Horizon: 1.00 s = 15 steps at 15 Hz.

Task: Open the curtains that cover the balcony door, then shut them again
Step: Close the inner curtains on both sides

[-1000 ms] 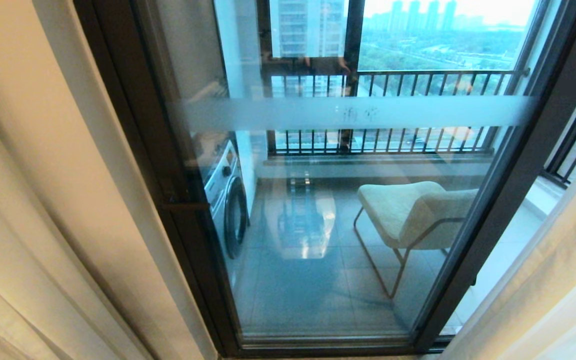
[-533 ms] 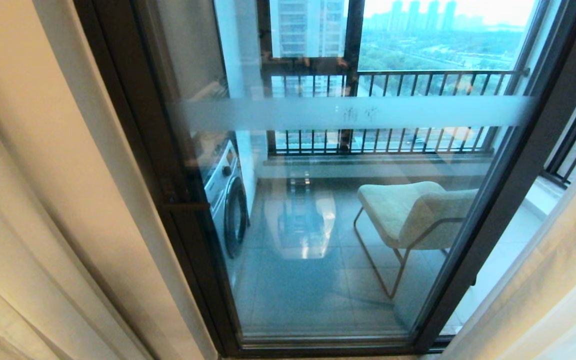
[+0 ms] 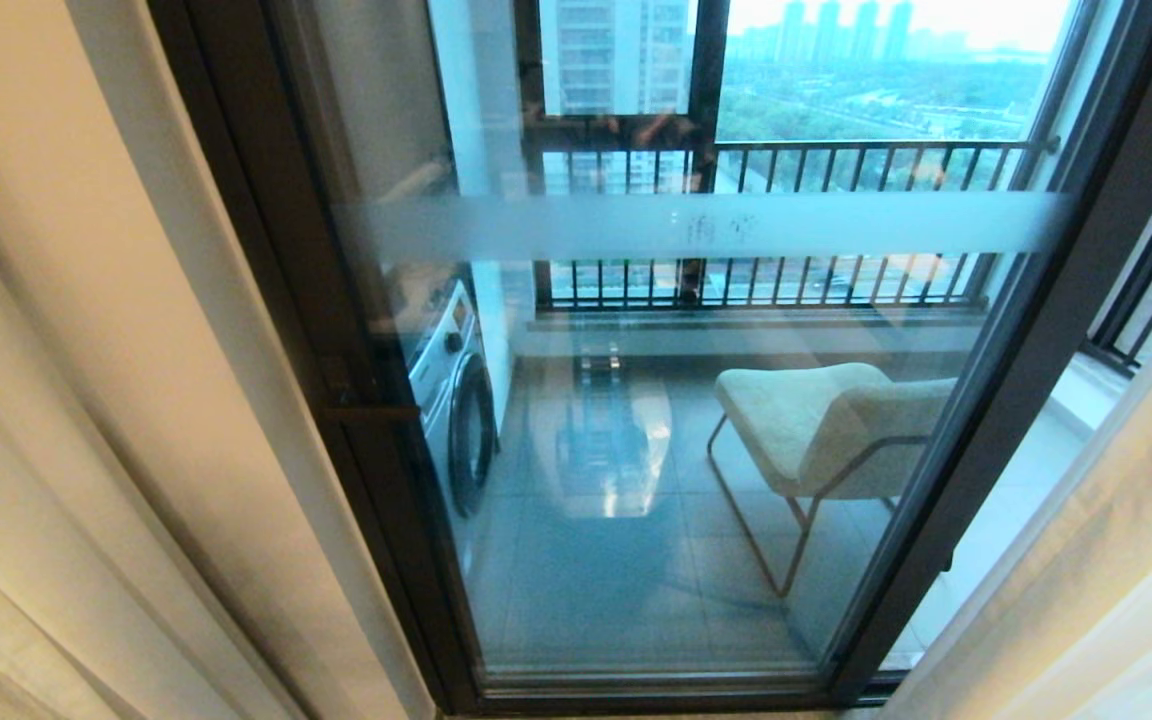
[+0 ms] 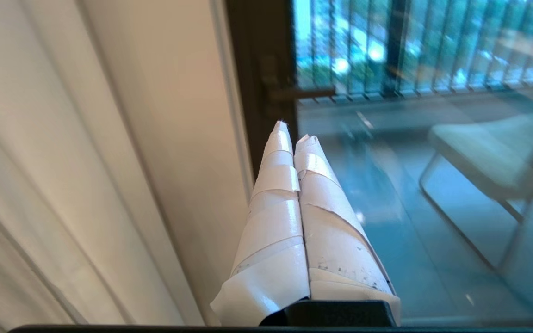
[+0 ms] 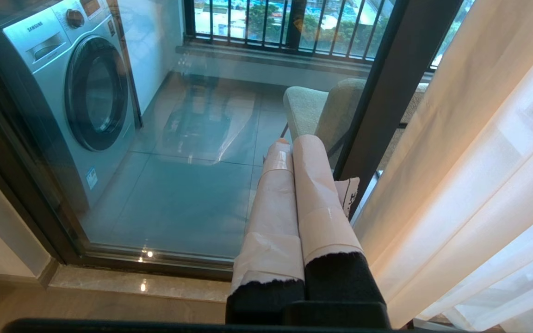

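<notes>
The curtains are drawn apart. A cream panel (image 3: 86, 400) hangs at the left and a cream panel with white sheer (image 3: 1116, 560) at the right. Between them the balcony door (image 3: 266, 250) shows its dark frame and a frosted band (image 3: 696, 225) across the glass. Neither gripper shows in the head view. In the left wrist view my left gripper (image 4: 294, 132) is shut and empty, its taped fingers pointing at the door frame (image 4: 259, 69) beside the left curtain (image 4: 86, 162). In the right wrist view my right gripper (image 5: 294, 141) is shut and empty, next to the right frame post (image 5: 387, 92) and the sheer curtain (image 5: 479, 162).
Behind the glass stand a washing machine (image 3: 456, 390) at the left and a beige chair (image 3: 816, 420) at the right, with a black barred railing (image 3: 836, 160) beyond. A marble threshold (image 5: 132, 284) runs along the door's foot.
The head view is nearly the same. Only a small pale sliver has come up at its bottom left corner.
</notes>
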### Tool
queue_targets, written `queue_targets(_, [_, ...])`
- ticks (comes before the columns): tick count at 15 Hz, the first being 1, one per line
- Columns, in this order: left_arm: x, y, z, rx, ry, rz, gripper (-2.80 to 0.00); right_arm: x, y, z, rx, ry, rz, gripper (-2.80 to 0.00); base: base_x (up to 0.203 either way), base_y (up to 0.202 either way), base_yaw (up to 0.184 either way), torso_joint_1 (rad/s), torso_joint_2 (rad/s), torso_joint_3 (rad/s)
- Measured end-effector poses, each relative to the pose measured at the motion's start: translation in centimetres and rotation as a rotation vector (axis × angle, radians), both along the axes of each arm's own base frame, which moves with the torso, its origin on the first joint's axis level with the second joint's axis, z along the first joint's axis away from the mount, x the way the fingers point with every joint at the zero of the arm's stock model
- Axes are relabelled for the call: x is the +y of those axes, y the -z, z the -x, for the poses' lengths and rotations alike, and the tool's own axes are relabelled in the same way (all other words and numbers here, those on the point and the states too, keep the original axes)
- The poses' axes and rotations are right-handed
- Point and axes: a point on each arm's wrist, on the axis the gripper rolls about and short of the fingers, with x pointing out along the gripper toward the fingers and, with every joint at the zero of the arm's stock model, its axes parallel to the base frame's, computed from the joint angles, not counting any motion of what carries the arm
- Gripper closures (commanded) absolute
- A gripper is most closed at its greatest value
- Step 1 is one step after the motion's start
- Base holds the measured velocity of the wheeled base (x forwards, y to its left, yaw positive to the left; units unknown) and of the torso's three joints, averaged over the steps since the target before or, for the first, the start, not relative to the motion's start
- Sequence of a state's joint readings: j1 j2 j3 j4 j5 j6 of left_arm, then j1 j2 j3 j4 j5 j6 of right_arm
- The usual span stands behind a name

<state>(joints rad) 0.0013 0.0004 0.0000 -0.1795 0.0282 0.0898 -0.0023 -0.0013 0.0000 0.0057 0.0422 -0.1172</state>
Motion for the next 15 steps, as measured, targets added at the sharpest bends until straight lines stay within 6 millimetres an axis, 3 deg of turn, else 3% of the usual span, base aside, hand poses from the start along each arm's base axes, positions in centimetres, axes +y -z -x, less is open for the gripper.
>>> queue_targets(6, [0.5, -1.7, 0.5, -0.167, -0.227, 0.01, 0.0, 0.0, 0.0, 0.0, 0.0, 0.0, 0.0, 0.0, 0.0, 0.0, 0.0, 0.0, 0.0, 0.0])
queue_targets(15, [0.4, -3.2, 1.3, -0.162, -0.211, -0.029, 0.0, 0.0, 0.0, 0.0, 0.0, 0.0, 0.0, 0.0, 0.0, 0.0, 0.0, 0.0, 0.0, 0.0])
